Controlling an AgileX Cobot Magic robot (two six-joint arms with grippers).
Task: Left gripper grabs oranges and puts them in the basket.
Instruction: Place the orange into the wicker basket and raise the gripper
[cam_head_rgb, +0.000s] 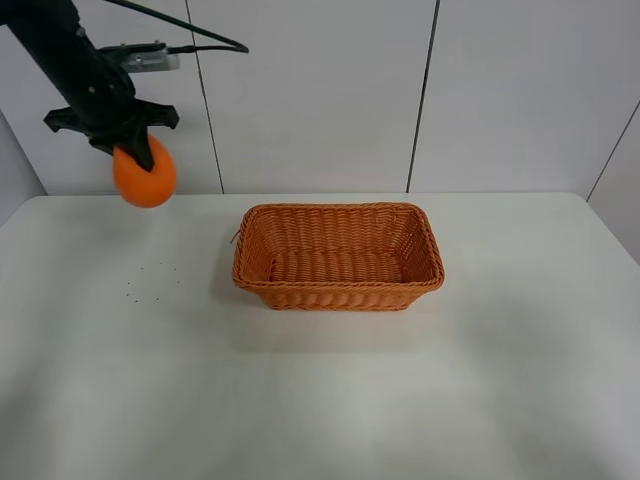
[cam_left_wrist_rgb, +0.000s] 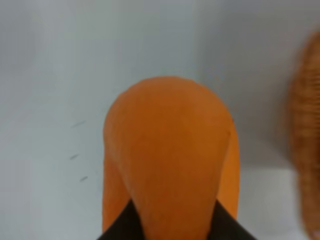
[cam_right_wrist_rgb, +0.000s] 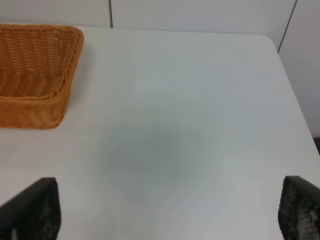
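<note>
My left gripper (cam_head_rgb: 138, 152) is shut on the bright orange (cam_head_rgb: 144, 177) and holds it high above the table's far left, well left of the basket. In the left wrist view the orange (cam_left_wrist_rgb: 170, 160) fills the middle, with black fingers (cam_left_wrist_rgb: 122, 225) at its base. The wicker basket (cam_head_rgb: 338, 257) stands empty at the table's middle; its edge shows blurred in the left wrist view (cam_left_wrist_rgb: 306, 145) and its corner in the right wrist view (cam_right_wrist_rgb: 35, 75). My right gripper (cam_right_wrist_rgb: 170, 212) is open over bare table to the basket's right, its fingertips (cam_right_wrist_rgb: 30, 207) wide apart.
The white table (cam_head_rgb: 500, 350) has a few small dark specks (cam_head_rgb: 150, 285) on its left part. White wall panels (cam_head_rgb: 320, 90) rise just behind the far edge. The table's right edge (cam_right_wrist_rgb: 295, 100) shows in the right wrist view.
</note>
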